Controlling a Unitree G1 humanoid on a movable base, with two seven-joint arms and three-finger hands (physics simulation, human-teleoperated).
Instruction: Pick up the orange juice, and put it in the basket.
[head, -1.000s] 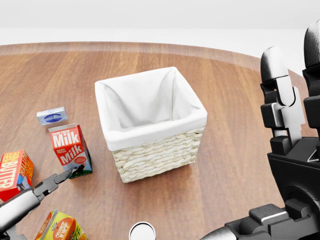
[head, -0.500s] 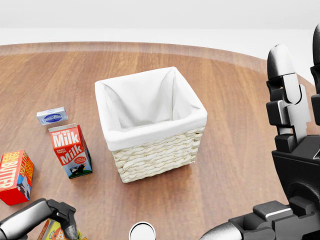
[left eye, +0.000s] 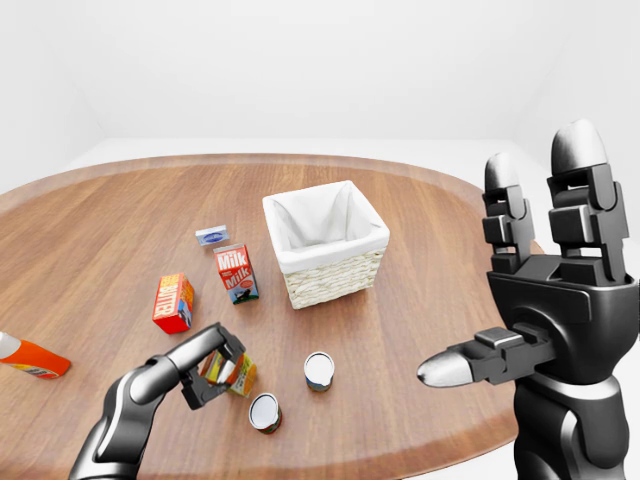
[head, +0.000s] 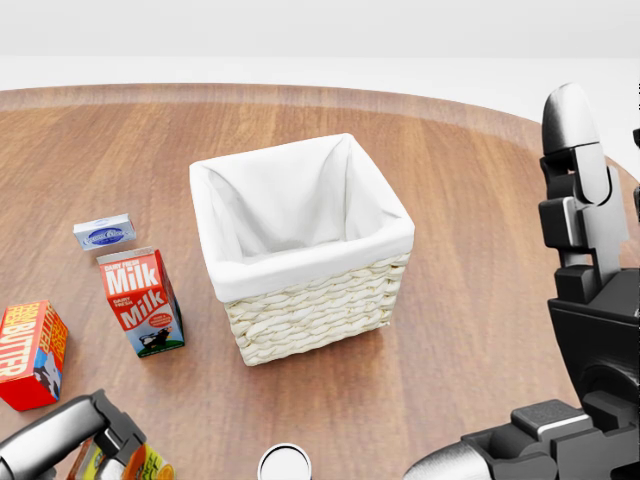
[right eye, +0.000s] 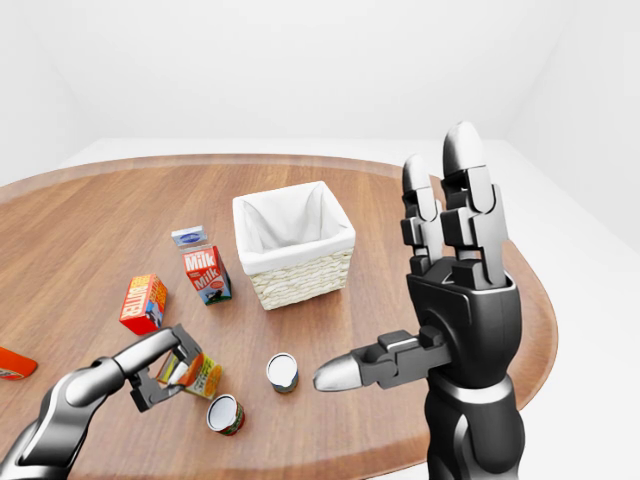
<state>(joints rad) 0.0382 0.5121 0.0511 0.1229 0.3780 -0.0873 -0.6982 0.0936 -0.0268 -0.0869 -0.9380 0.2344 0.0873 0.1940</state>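
While the left hand (left eye: 208, 362) curls its dark fingers narrowly about the orange juice (left eye: 238, 373) at the lower left of the left-eye view, the pictures do not show if the grip is really closed. The carton looks light and stiff, but probably smooth and easy to dent, so the flat side walls near the middle seem the best hold. Two cans (left eye: 319, 369) stand just beside it. The basket (left eye: 325, 244) waits near the centre. The right hand (left eye: 540, 300) is spread wide, holding nothing.
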